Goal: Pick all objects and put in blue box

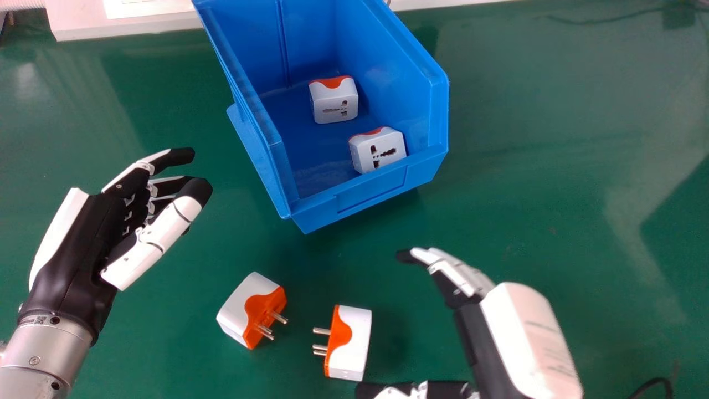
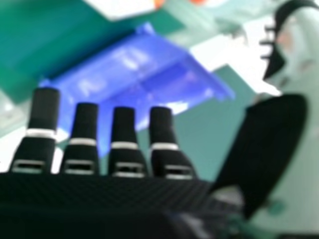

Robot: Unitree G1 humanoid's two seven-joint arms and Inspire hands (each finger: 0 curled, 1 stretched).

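The right hand (image 1: pixel 526 332), fingers and thumb seemingly apart, is near a plug adapter (image 1: pixel 355 346).

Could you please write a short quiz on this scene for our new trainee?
1. How many adapters lie inside the blue box?
2. True or false: the two loose adapters on the green table touch each other.
3. Seen in the head view, where is the left hand? a) inside the blue box; b) left of the blue box; c) right of the blue box.

Key: 1: two; 2: false, there is a gap between them; 3: b.
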